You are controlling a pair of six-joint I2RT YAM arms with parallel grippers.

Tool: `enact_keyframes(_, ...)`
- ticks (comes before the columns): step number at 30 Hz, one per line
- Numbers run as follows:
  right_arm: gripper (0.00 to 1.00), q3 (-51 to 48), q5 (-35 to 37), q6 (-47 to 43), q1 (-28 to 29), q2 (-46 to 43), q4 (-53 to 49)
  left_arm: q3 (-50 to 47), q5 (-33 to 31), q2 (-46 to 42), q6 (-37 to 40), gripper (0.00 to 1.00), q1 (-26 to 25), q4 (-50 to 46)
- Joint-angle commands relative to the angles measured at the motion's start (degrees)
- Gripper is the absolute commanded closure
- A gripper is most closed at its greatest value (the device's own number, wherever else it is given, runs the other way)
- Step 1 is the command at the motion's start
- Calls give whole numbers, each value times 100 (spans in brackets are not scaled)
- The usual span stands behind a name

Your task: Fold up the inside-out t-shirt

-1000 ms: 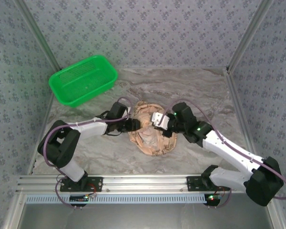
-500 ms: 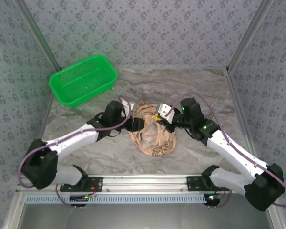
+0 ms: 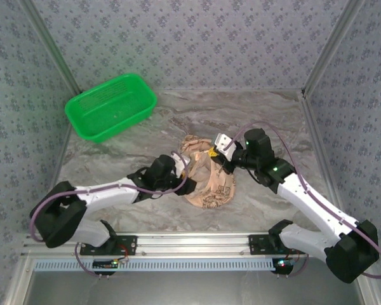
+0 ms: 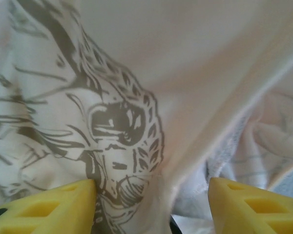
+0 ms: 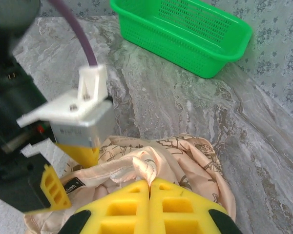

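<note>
The t-shirt (image 3: 208, 183) lies crumpled in the middle of the table, tan-peach with dark brown print. My right gripper (image 5: 150, 184) is shut on a raised fold of the t-shirt (image 5: 151, 163) and stands at the heap's far right (image 3: 216, 159). My left gripper (image 3: 185, 180) is pressed into the heap's left side. Its yellow fingers (image 4: 63, 204) stand wide apart, open, with printed cloth (image 4: 117, 122) draped between them. In the right wrist view the left gripper (image 5: 71, 173) sits at the cloth's left edge, beside a black label (image 5: 72, 185).
A green plastic basket (image 3: 111, 106) stands at the back left, also seen in the right wrist view as the basket (image 5: 185, 31). The marble-patterned tabletop (image 3: 260, 121) is walled by patterned panels. A metal rail (image 3: 197, 241) runs along the near edge.
My left gripper has moved nearer and rightward into the cloth, its fingers spreading wider. My right gripper has drawn its pinched fold slightly back and to the right.
</note>
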Motion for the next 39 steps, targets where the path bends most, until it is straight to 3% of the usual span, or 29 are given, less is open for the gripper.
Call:
enact_keyframes(1,100,6,-200,152,-54,-91,131,50,-367,369,-378,40,-261,669)
enact_keyframes(3,100,41,-229,151,-83,-95,70,97,-548,521,-516,48,-365,788)
enact_keyframes(5,100,73,-252,121,-129,-128,-34,170,-670,548,-773,74,-375,631)
enact_keyframes(6,100,76,-243,91,-148,-150,-114,186,-707,469,-867,81,-402,548)
enact_keyframes(8,100,119,-103,67,-218,-178,-358,117,-862,160,-903,83,-554,481)
enact_keyframes(16,100,-85,197,83,-299,-96,-839,157,-818,-710,-703,74,-604,-543)
enact_keyframes(18,100,-132,259,134,-297,-45,-830,85,-764,-685,-756,91,-603,-513)
enact_keyframes(19,100,-134,292,149,-303,-18,-833,54,-719,-642,-817,95,-604,-449)
enact_keyframes(20,100,-135,298,158,-301,4,-833,26,-679,-572,-898,92,-604,-376)
enact_keyframes(21,100,-131,290,167,-299,17,-839,15,-623,-516,-955,83,-611,-325)
enact_keyframes(22,100,-126,261,188,-301,19,-820,8,-560,-447,-998,60,-617,-264)
enact_keyframes(23,100,-104,201,206,-311,36,-799,-6,-520,-379,-1036,48,-628,-166)
enact_keyframes(27,100,47,-113,208,-348,219,-824,-61,-531,-156,-1115,44,-674,233)
enact_keyframes(30,100,110,-181,167,-348,350,-871,123,-772,75,-1108,46,-681,-64)
enact_keyframes(31,100,118,-198,167,-364,375,-842,92,-799,134,-1153,53,-683,21)
enact_keyframes(34,100,212,-273,260,-448,462,-771,-152,-510,236,-1345,98,-687,714)
enact_keyframes(37,98,220,-159,371,-523,559,-729,-140,-666,87,-1421,100,-776,505)
enact_keyframes(39,85,170,-282,452,-511,592,-754,-57,-1068,-216,-1570,100,-822,-167)
